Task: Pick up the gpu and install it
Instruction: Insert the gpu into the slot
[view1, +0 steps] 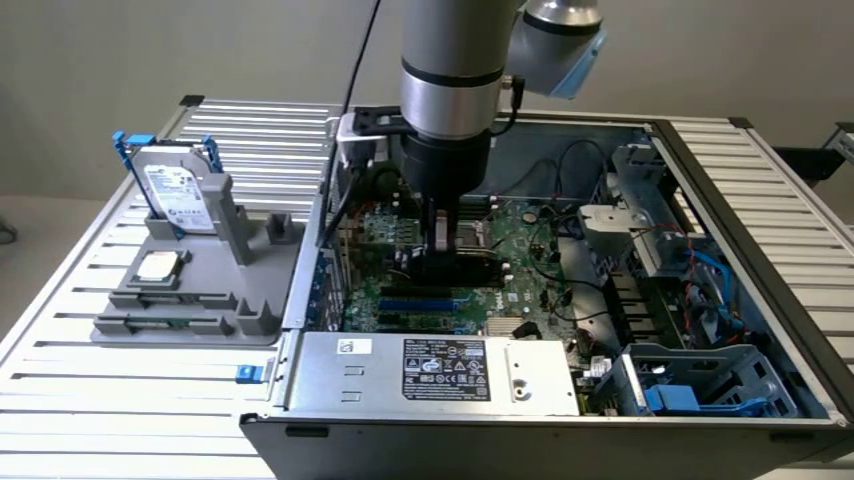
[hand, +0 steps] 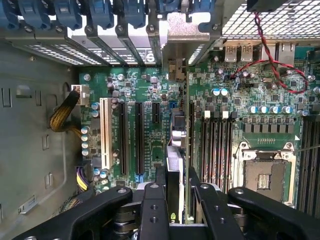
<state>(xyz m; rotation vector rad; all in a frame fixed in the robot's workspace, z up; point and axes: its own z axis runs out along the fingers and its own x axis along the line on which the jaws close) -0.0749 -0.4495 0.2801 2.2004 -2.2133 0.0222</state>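
Exterior view: arm (view1: 454, 70) reaches straight down from the top centre of the frame into the open computer case (view1: 747, 200), which fills the centre and right. Claw (view1: 449, 250) is closed on the graphics card (view1: 474, 272), fingers clamped on both faces. The card sits low inside the case, at frame centre, over the green motherboard (view1: 534, 240). Can't tell whether the card edge touches a slot. Grey power supply (view1: 441, 370) with a label sits in front of it, lower centre.

On the exterior view's left, on the slatted metal surface (view1: 94, 400), a grey holder (view1: 200, 310) carries a hard drive (view1: 180, 185) with blue clips standing upright, and a square silver chip (view1: 160, 265) lying flat just below it.

Wrist view: claw (hand: 176, 172) has the graphics card (hand: 174, 155) pinched between its two black fingers (hand: 155, 200), card seen edge-on. The card runs parallel to the long slots, between the black expansion slots (hand: 122, 137) and the row of memory slots (hand: 215, 145). The white slot (hand: 105, 132) is further off, beyond the black ones. The empty processor socket (hand: 265, 172) lies past the memory slots. A red wire (hand: 270, 60) loops above the board near the rear ports, and blue clips (hand: 100, 12) line the case edge.
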